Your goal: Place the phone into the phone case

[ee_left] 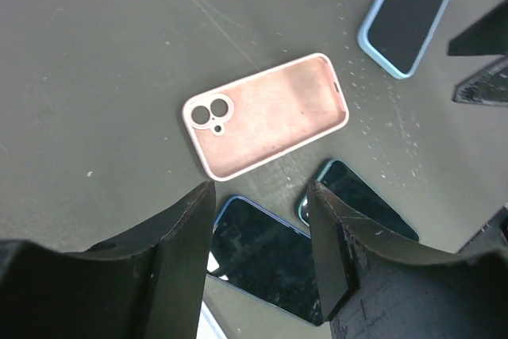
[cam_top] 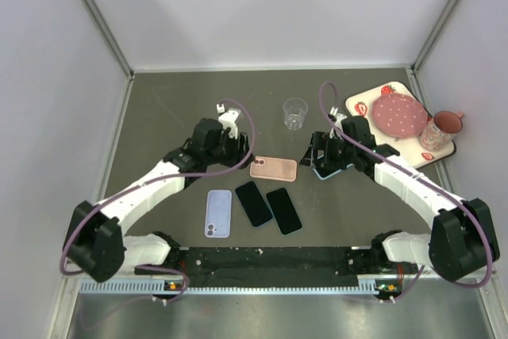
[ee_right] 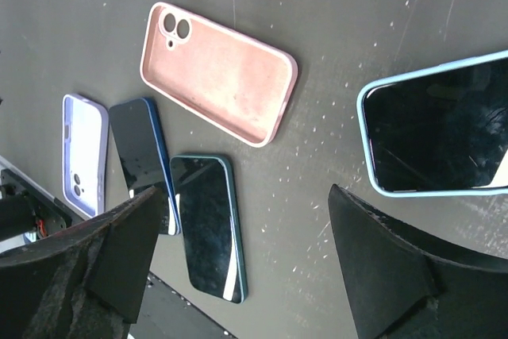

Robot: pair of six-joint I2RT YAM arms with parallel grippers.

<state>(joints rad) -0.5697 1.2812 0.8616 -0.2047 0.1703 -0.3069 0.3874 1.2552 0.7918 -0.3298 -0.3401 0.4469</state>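
Left gripper hangs half open and right gripper wide open, both empty; we risk dragging the teal phone when closing on the blue phone just beside it.

The left arm and right arm share white shells between bulky black joints, each trailed by a looping purple cable and ending in matte black, wedge-shaped claw fingers with scuffed, dusty edges.
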